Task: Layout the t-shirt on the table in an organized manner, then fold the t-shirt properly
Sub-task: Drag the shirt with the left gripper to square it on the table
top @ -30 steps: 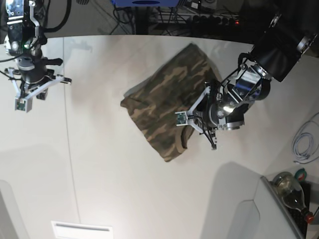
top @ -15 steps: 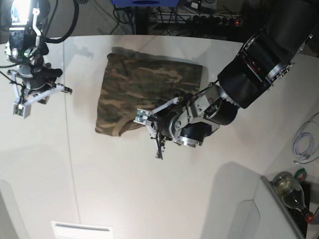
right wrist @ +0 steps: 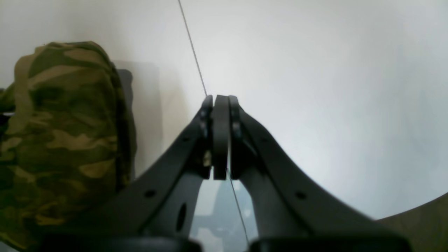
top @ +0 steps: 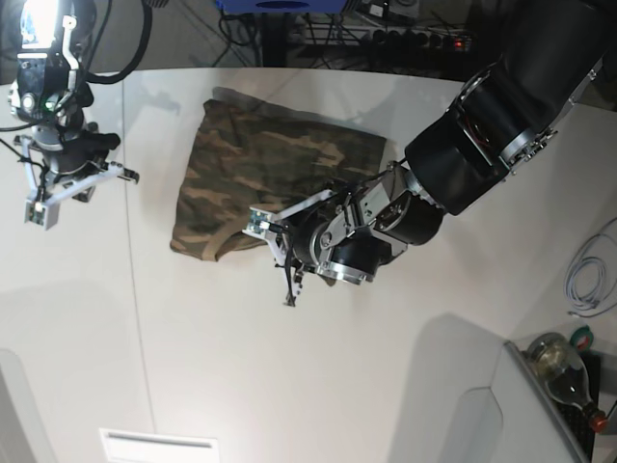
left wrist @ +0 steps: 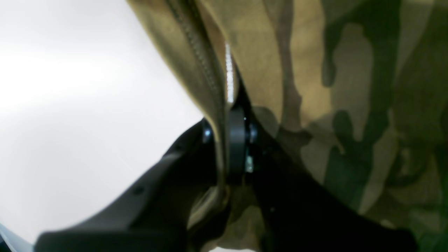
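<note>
Looking down on the white table (top: 289, 367), we are seeing the camouflage t-shirt (top: 260, 183) lying in a rumpled, roughly four-sided heap toward twelve o'clock of the tabletop, well short of flat. Its brown, tan and dark-green blotches are running across folds, and its near edge at about six o'clock of the cloth is curling under in a shadowed lip. We are gripping that edge with the left gripper (left wrist: 227, 140): in the left wrist view the dark jaws are pinched together on a doubled fold of the t-shirt (left wrist: 315, 87), with a stitched hem running up from between them. Our right gripper (right wrist: 220, 133) is hanging over bare table (right wrist: 315, 87) at about nine o'clock of the scene, its jaws pressed fully together on nothing, well apart from the bunched t-shirt (right wrist: 63, 133) at its side.

We are not making out the collar, the label or the sleeves anywhere; the cloth is too folded over itself. The left wrist view is blurred and so close that only a patch of fabric is showing. In the base view the left arm's bulk is covering the t-shirt's corner at four o'clock.
</note>
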Robot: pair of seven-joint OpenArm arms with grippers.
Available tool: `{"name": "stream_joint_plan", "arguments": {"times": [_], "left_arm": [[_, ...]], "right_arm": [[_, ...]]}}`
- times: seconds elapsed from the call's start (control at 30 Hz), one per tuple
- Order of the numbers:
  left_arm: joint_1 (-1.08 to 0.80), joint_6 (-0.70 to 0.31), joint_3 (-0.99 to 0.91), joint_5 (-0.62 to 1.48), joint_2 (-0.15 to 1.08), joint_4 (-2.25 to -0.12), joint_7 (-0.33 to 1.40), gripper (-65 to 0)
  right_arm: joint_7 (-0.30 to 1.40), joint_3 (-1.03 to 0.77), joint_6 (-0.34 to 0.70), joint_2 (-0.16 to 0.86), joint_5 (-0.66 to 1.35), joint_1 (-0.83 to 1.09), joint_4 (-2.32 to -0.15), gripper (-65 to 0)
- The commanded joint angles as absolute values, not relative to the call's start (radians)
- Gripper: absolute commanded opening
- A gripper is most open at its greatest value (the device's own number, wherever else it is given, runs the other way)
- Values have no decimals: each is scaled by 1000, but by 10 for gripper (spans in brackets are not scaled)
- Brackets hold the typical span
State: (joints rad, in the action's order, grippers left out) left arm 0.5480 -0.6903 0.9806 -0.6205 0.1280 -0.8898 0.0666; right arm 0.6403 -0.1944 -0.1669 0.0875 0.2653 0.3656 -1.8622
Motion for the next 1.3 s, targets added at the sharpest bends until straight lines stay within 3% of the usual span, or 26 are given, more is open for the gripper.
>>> {"name": "stream_joint_plan", "arguments": {"times": [0.0, 0.3, 1.27], "left_arm": [[573, -698, 975, -618, 127, -903, 84, -650], [536, -698, 977, -610, 157, -1078, 302, -650], [529, -698, 977, -618, 153, -1145, 380, -647]], "right_arm": [[622, -199, -168, 94, 266, 360, -1879, -650], [621, -199, -168, 94, 266, 360, -1879, -650], [621, -191, -168, 94, 266, 346, -1877, -650]]}}
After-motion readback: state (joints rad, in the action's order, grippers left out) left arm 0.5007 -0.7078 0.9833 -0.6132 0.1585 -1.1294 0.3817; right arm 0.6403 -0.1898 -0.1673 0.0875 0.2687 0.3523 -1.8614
